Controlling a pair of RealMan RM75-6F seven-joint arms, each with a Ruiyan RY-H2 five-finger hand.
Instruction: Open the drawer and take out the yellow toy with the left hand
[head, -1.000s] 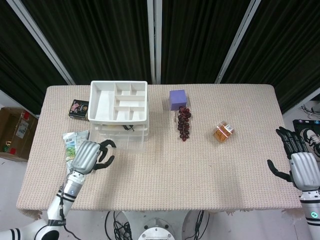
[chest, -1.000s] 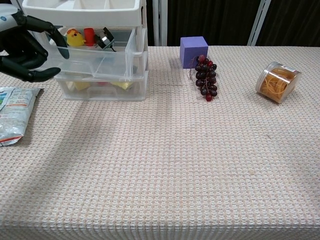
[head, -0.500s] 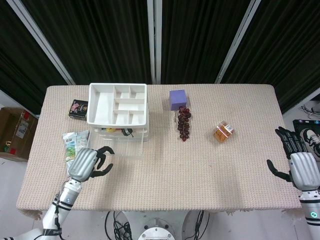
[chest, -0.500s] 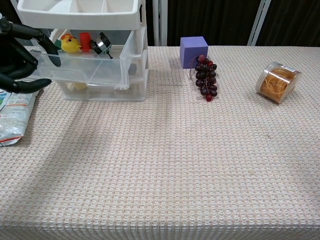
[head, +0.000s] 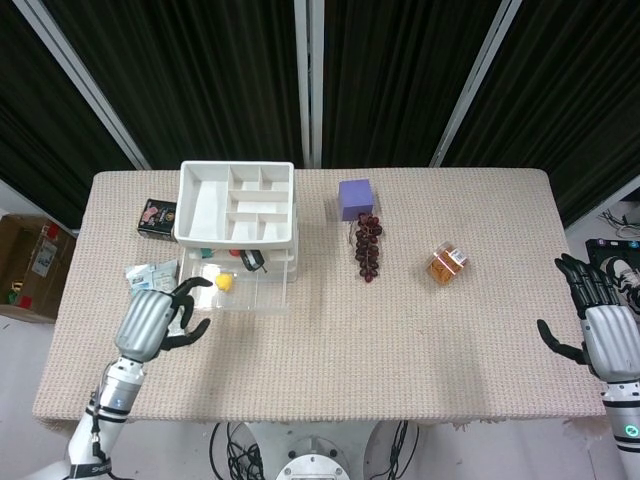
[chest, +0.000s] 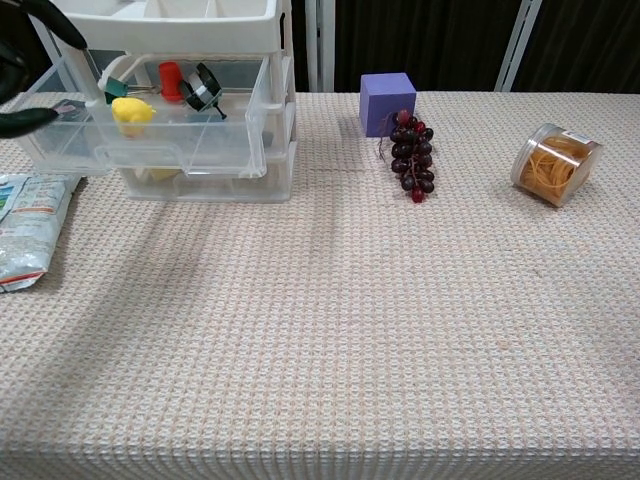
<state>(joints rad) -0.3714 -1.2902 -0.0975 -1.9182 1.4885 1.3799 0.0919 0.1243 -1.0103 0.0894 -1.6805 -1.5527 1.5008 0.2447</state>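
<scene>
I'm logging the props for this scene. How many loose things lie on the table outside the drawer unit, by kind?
Purple cube: 1
Bunch of dark red grapes: 1
Clear round tub of orange rubber bands: 1
Small dark box: 1
Printed foil packets: a small pile, number unclear, counted as 1
Total: 5

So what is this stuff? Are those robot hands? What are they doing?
Yes, they belong to a robot with two arms. One picture looks down from its head, the other looks forward from its chest. Its left hand is at the front corner of a clear drawer that is pulled out, with a yellow toy inside. The right hand waits at the table's right edge, holding nothing. Also on the table: grapes, a purple block and a small jar.
</scene>
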